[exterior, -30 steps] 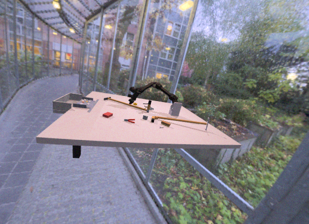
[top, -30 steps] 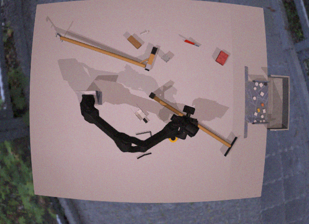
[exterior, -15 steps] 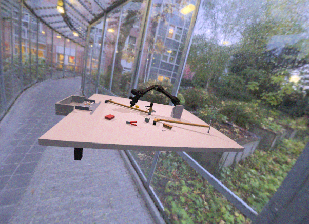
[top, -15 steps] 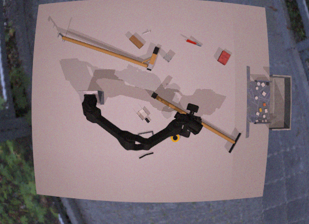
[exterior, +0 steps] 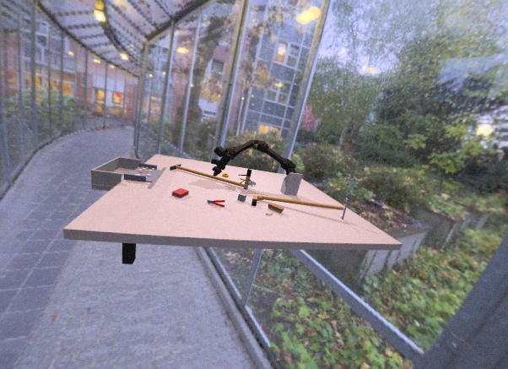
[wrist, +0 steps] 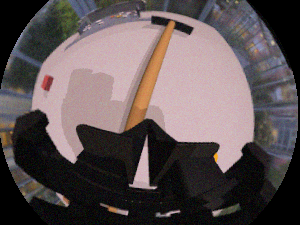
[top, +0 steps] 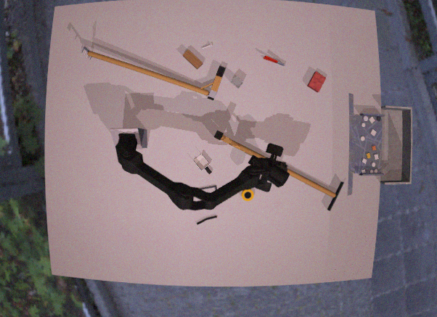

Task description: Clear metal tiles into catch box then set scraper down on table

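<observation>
The long scraper [top: 312, 183] [exterior: 194, 172] [wrist: 151, 84] lies on the table, its wooden handle running diagonally and its dark crosswise blade toward the plate. My gripper [top: 268, 171] [exterior: 216, 173] [wrist: 149, 121] is shut and empty, above the table by the middle of the handle; the handle passes out of sight behind the fingers in the wrist view. The steel bench plate [top: 356, 159] bears several small tiles [top: 374, 133] [top: 374, 148], white, orange, yellow and dark. The grey catch box [top: 407, 145] [exterior: 105, 176] adjoins its far end; no tiles show inside.
A second long wooden-handled tool [top: 152, 74] [exterior: 304, 202] lies across the upper left in the top view. A red block [top: 316, 81] [exterior: 180, 192], pliers [top: 270, 59], a brown block [top: 192, 59] and a yellow ring [top: 252, 196] also lie on the table.
</observation>
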Motion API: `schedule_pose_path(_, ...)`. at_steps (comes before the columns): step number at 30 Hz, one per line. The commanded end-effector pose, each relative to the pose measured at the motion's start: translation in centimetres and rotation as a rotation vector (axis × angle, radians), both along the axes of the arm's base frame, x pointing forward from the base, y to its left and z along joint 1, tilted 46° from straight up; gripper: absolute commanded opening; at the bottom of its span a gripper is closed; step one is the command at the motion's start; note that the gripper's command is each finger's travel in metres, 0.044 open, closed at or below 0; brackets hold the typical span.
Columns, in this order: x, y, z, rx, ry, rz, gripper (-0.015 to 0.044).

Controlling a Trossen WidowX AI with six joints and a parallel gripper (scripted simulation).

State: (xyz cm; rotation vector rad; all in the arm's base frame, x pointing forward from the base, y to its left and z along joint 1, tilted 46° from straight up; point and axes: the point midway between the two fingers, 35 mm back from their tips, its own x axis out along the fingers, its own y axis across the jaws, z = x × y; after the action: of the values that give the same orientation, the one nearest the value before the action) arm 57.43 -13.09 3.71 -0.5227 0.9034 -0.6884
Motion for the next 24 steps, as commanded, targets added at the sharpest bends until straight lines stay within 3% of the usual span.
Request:
schedule_pose_path(1,0.2,0.2,-0.8,0.004,0.006,-0.001,0.0)
schedule_pose_path(24,1.2,1.7,-2.2,0.004,0.005,-0.001,0.0)
